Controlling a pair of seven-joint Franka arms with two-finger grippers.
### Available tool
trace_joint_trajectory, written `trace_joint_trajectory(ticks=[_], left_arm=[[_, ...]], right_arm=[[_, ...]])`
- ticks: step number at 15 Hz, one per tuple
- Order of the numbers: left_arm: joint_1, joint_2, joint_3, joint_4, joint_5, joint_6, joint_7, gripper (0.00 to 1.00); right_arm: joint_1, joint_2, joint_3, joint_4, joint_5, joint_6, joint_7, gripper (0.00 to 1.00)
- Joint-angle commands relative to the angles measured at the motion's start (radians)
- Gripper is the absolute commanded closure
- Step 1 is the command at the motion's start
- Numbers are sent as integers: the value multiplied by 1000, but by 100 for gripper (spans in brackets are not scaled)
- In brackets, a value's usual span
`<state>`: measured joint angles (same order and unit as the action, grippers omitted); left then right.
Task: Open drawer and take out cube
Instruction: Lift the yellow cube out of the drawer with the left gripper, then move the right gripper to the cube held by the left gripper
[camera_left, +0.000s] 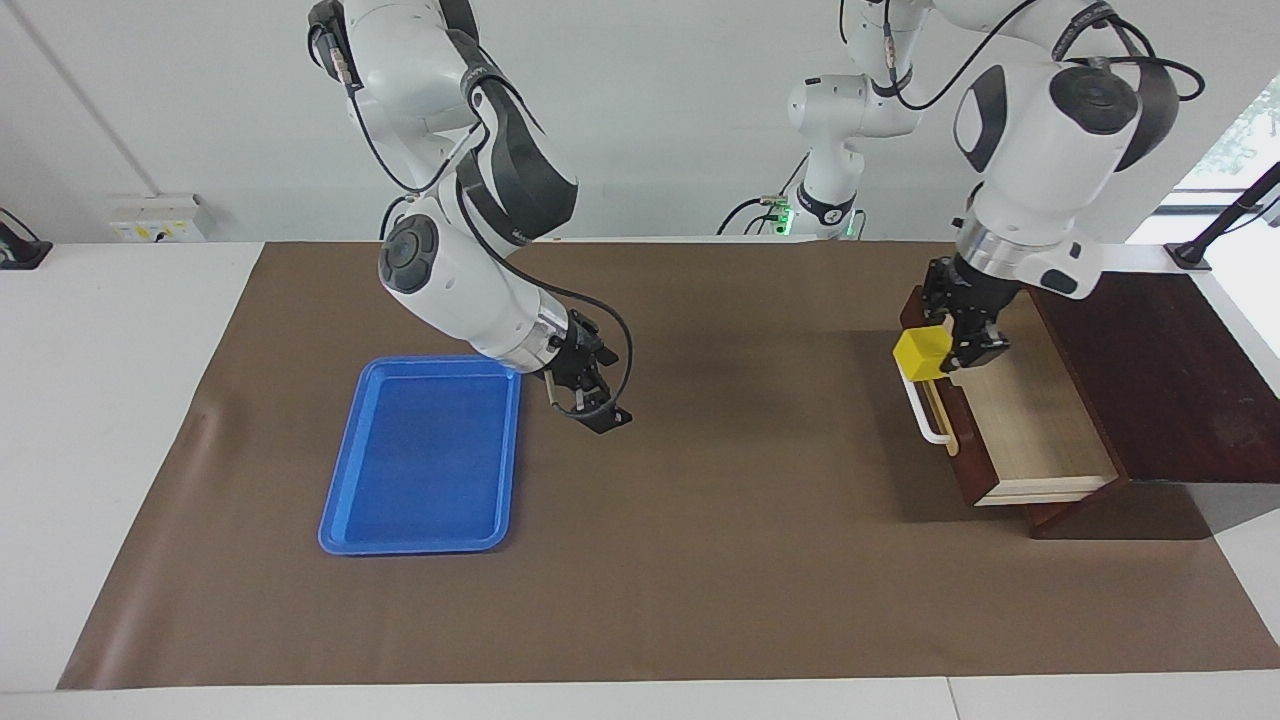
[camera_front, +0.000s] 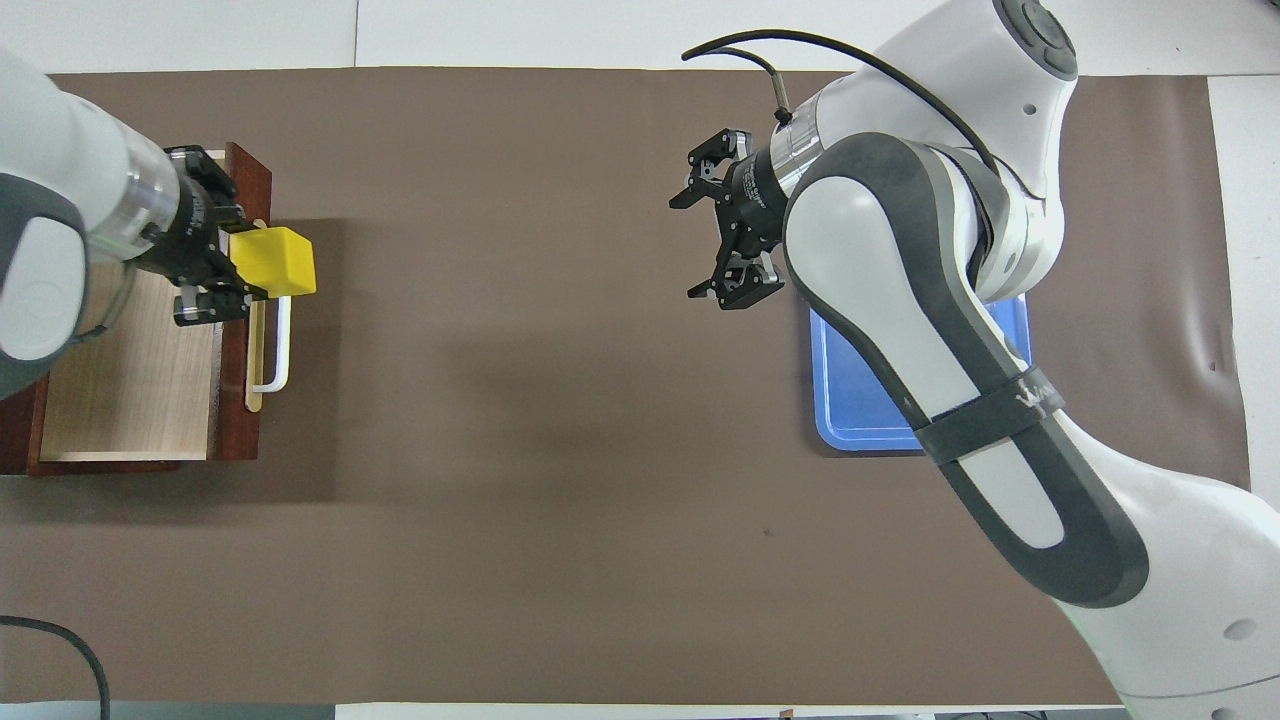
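Cube (camera_left: 921, 354) first: from the facing view I see it yellow and lifted clear, clamped in the left gripper (camera_left: 950, 350) and hanging over the drawer (camera_left: 1030, 420) front, right above the white handle (camera_left: 925, 415). That drawer stands pulled out of its dark wooden box (camera_left: 1170, 380) at the left arm's end of the table, its pale floor bare. My right gripper (camera_left: 590, 405) hangs with its fingers spread over the brown mat (camera_left: 750, 520), just beside the blue tray (camera_left: 425, 455) — nothing in it, the arm waiting.

Overhead, I read the same: the cube (camera_front: 272, 261) sits between the left gripper's (camera_front: 235, 265) fingers, over the handle (camera_front: 272, 335) and the edge of the mat (camera_front: 550, 450) in front of the drawer (camera_front: 130, 370). Right gripper (camera_front: 715, 235) — parted, over bare mat, with the tray (camera_front: 860, 400) half hidden under its arm.
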<state>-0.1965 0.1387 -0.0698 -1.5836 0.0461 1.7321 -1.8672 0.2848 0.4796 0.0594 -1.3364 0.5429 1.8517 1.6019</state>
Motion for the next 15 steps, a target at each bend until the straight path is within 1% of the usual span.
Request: trace_joint_trajectory(ticks=[1, 2, 5, 6, 7, 11, 15], left_arm=[[-63, 16, 19, 30, -69, -37, -45, 100], [-78, 22, 18, 30, -84, -36, -81, 100], [-207, 82, 21, 37, -104, -25, -136, 100], [-219, 97, 21, 37, -101, -8, -153, 100], [-219, 101, 21, 36, -100, 16, -164, 100], [-216, 101, 25, 28, -98, 32, -174, 100], [-215, 101, 25, 25, -94, 47, -188, 100]], right_arm=[[4, 1, 4, 5, -6, -2, 7, 4], [2, 1, 4, 5, -6, -5, 7, 4], [2, 1, 2, 3, -6, -2, 6, 4], [-1, 1, 2, 3, -6, -2, 6, 4], [-4, 1, 2, 3, -6, -3, 6, 4], [1, -1, 0, -4, -6, -3, 12, 4], [13, -21, 0, -52, -8, 6, 16, 4]])
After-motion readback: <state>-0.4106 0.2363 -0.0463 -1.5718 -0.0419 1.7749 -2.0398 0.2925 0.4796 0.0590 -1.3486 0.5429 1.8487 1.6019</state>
